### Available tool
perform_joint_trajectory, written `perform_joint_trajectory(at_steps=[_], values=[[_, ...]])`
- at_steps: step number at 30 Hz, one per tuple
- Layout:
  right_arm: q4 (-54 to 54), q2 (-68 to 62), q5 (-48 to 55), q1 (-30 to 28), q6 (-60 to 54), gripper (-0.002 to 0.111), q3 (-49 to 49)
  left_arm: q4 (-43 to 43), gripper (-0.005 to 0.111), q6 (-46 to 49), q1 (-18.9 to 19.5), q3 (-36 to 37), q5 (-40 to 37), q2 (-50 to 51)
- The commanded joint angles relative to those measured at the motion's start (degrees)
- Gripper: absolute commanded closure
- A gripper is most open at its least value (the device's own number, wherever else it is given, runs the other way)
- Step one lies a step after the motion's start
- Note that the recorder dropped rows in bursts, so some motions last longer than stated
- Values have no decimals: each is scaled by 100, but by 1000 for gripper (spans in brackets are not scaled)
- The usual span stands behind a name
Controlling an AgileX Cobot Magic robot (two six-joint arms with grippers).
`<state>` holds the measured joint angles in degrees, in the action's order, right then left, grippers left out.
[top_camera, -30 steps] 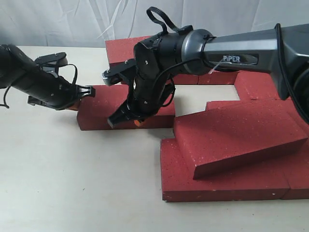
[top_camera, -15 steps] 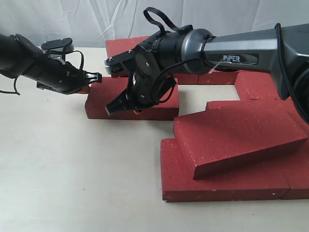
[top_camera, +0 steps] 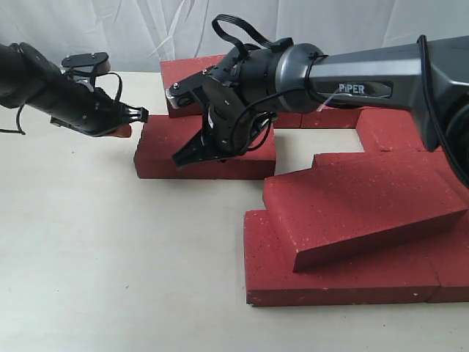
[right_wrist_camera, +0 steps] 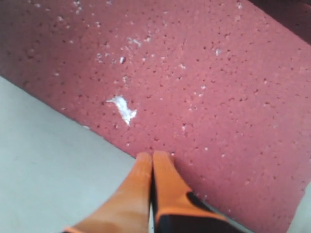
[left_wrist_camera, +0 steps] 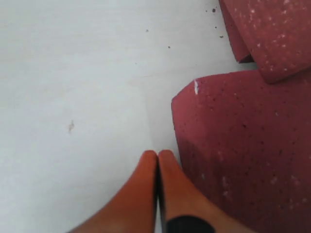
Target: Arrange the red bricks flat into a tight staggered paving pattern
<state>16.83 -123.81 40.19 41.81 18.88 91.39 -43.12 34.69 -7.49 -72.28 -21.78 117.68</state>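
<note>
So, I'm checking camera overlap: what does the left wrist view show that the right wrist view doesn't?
Left wrist only: the left end effector, shut, beside the end of a flat dark-red gritty rectangular brick, with a second such brick beyond it. Right wrist only: the right end effector, shut, and a white chip on a brick's top face. Both: shut orange fingertips at a red brick's edge on the pale tabletop.

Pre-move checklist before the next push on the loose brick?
1. Left gripper shut: ok.
2. Right gripper shut: ok.
3. Loose brick flat on the table: ok.
4. Left gripper touching its end: cannot tell.
5. Its back edge tight against the rear row: cannot tell, the arm hides it.
6. Front brick flat: not ok, it leans on its neighbours.
</note>
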Motion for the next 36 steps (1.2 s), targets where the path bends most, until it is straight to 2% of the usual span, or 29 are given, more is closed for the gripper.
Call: perform_joint_trajectory(at_steps=[1,8,16,26,36], values=[[44,23,58,15,50,109,31,87,107,-15,202,-85,-652,-98],[-464,451,280,56,-151,109,31,239,107,-62,397,-85,-1217,-112],[-1683,431,575,56,-1263,109,31,1699,107,-1702,386,-574,-1664,-112],[-1683,-144,116,-19,-1156,109,31,951,107,-1596,386,-764,-1528,18],[-1394,-332,-221,-184,-728,109,31,-242,107,-796,386,-764,-1636,562]])
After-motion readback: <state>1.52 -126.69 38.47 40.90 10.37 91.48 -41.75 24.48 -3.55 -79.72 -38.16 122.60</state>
